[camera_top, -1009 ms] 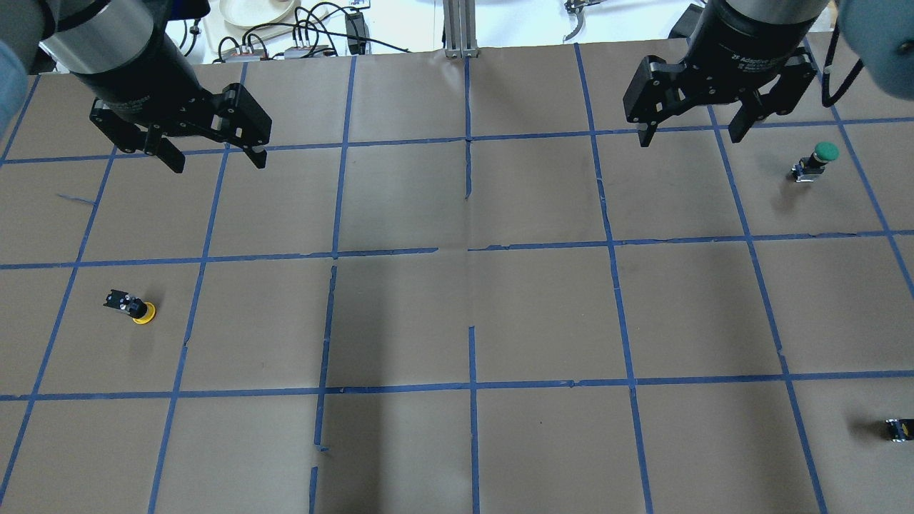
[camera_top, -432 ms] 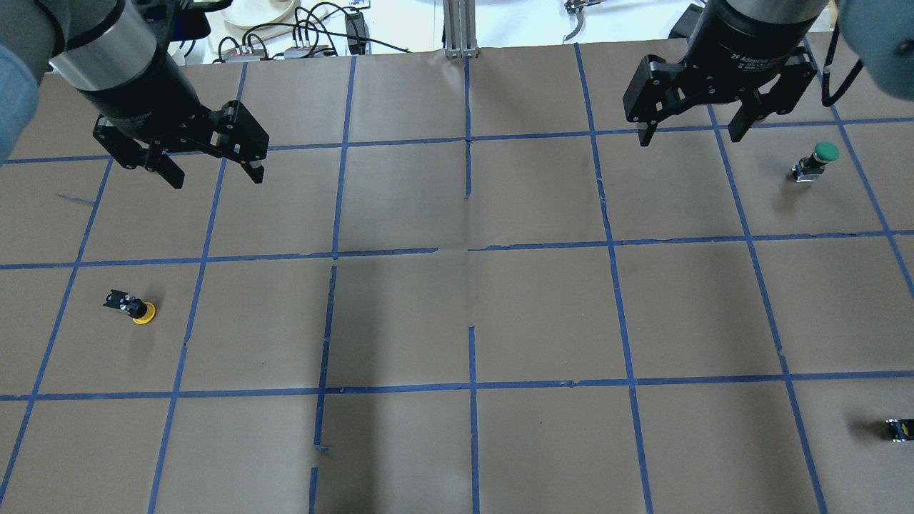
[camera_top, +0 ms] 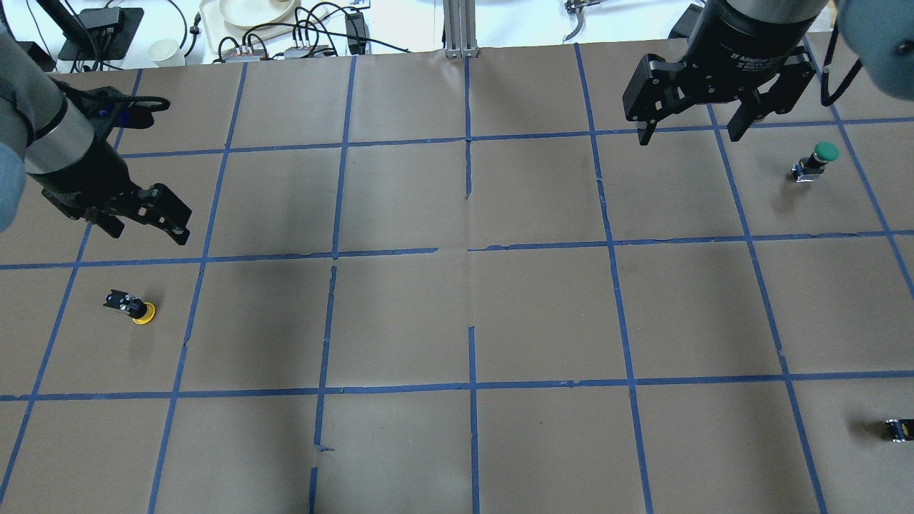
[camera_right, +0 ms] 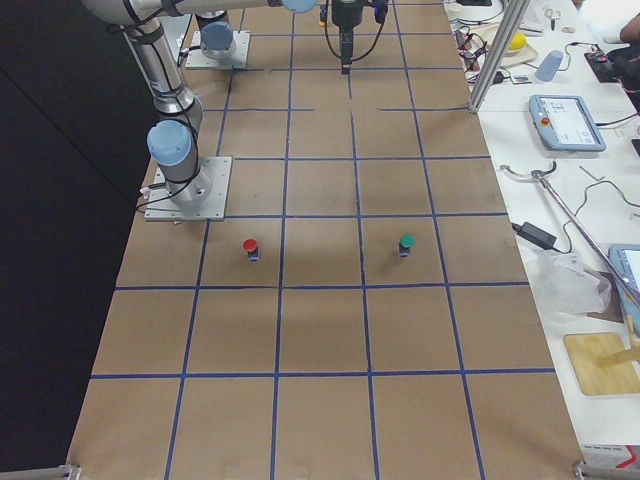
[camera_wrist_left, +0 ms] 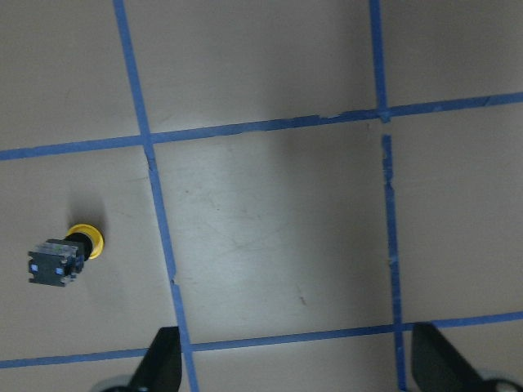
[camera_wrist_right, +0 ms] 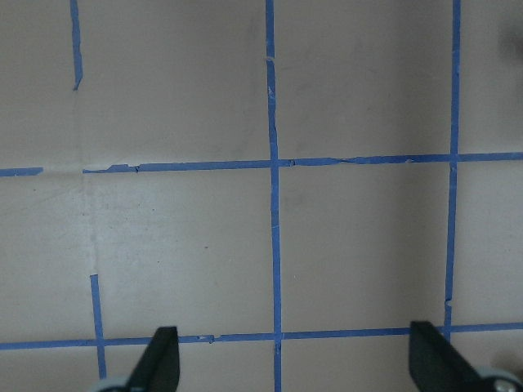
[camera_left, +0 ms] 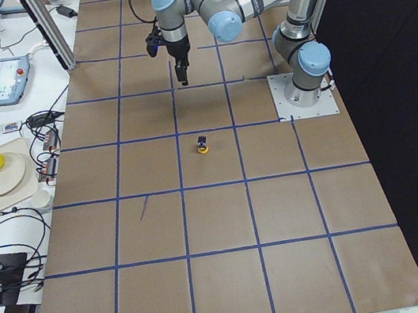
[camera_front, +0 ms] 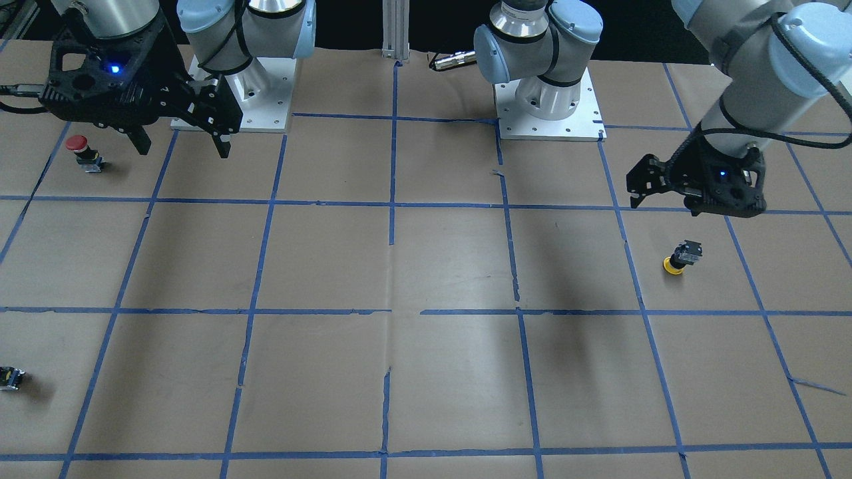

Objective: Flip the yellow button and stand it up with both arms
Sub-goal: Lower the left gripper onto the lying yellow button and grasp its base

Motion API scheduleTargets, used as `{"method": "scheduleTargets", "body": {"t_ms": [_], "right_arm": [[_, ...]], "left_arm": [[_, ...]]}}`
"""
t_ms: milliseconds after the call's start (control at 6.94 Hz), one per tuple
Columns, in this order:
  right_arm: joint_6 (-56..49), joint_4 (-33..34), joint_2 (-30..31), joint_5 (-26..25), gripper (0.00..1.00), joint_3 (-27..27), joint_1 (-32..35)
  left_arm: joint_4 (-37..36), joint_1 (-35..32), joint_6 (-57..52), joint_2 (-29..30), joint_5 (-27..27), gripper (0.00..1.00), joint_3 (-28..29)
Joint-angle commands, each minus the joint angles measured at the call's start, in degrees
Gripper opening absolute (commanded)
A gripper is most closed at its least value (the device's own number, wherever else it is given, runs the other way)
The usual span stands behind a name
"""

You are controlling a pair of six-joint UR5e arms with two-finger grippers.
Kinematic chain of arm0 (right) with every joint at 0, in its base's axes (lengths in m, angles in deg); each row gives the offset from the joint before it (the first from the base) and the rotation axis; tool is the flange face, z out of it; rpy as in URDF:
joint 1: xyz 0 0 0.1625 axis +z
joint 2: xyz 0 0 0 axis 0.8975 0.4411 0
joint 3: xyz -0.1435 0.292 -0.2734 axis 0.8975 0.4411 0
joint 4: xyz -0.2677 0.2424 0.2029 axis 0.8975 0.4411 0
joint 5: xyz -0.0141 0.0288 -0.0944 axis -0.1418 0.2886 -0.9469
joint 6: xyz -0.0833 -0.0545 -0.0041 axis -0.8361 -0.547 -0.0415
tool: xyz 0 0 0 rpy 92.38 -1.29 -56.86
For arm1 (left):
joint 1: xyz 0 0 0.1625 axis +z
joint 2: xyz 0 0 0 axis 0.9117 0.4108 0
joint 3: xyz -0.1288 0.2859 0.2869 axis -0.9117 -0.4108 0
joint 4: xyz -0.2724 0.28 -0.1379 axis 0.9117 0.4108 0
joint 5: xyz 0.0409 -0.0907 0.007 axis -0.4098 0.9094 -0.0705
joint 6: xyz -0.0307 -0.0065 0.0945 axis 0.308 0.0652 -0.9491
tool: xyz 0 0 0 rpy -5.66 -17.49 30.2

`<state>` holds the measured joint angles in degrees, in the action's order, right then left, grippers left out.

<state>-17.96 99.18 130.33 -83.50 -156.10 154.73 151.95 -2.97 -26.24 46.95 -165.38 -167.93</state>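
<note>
The yellow button [camera_top: 136,308] rests in a left-hand square of the taped table, with its yellow cap on the paper and its black body pointing away from the cap. It also shows in the front view [camera_front: 680,259], the left side view [camera_left: 202,145] and the left wrist view [camera_wrist_left: 67,254]. My left gripper [camera_top: 148,235] is open and empty. It hangs above the table, one grid line beyond the button and not touching it. My right gripper [camera_top: 689,137] is open and empty at the far right, high over the paper.
A green-capped button [camera_top: 814,160] lies at the far right. A red-capped button [camera_front: 84,150] lies near my right gripper in the front view. A small black block [camera_top: 898,428] sits at the right edge. Cables and a plate [camera_top: 253,11] lie beyond the far edge.
My left arm has swung down and to the left, bringing its open gripper nearer the yellow button. The right arm and the buttons have not moved.
</note>
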Motion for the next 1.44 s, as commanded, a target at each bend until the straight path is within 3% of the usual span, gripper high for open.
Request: {"method": "scheduleTargets", "body": {"t_ms": [0,432,1297], "right_arm": [[0.0,-0.04,0.06,0.03,0.99,0.0,-0.03],[0.0,0.14,0.06,0.03,0.99,0.0,-0.03],[0.0,0.05,-0.03,-0.14,0.99,0.0,-0.11]], "left_arm": [[-10.04,10.74,-14.08,2.33,0.05,1.0,-5.21],[-21.51,14.4,-23.78,10.41,0.4,1.0,-8.66],[-25.75,14.84,-24.17,13.95,0.22,0.98,-11.3]]}}
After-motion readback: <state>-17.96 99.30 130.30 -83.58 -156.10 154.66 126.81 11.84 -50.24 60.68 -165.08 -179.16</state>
